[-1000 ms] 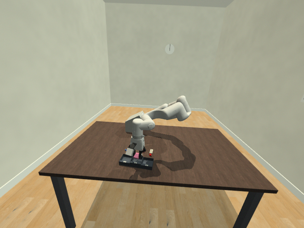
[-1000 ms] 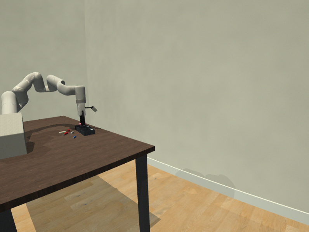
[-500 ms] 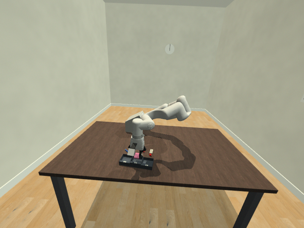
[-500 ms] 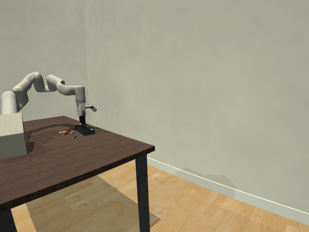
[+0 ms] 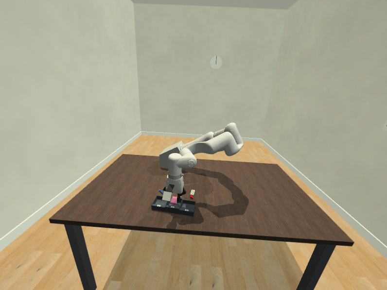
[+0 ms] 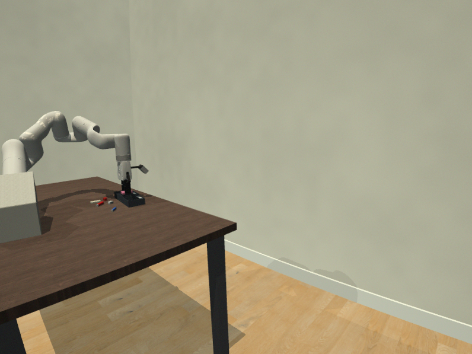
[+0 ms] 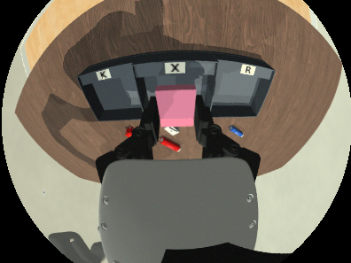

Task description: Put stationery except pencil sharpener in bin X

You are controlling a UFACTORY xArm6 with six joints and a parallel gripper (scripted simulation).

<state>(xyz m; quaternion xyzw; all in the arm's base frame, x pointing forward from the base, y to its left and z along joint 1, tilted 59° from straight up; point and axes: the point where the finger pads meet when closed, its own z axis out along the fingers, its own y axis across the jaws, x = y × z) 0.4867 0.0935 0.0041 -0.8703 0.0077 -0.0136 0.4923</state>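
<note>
My gripper (image 7: 176,105) is shut on a pink block, likely an eraser (image 7: 175,105), and holds it just above the middle bin marked X (image 7: 175,75). The dark bin row has three compartments: K (image 7: 108,91) on the left, X in the middle, R (image 7: 243,86) on the right in the wrist view. In the top view the eraser (image 5: 173,199) hangs over the bin row (image 5: 173,206). On the table behind the bins lie a red piece (image 7: 170,143), a small red piece (image 7: 129,134), a white piece (image 7: 170,130) and a blue piece (image 7: 237,130).
A beige die-like block (image 5: 192,192) and a small red thing (image 5: 191,197) lie to the right behind the bins. A blue thing (image 5: 160,191) lies left of the gripper. The arm's base box (image 6: 17,206) stands on the table's far side.
</note>
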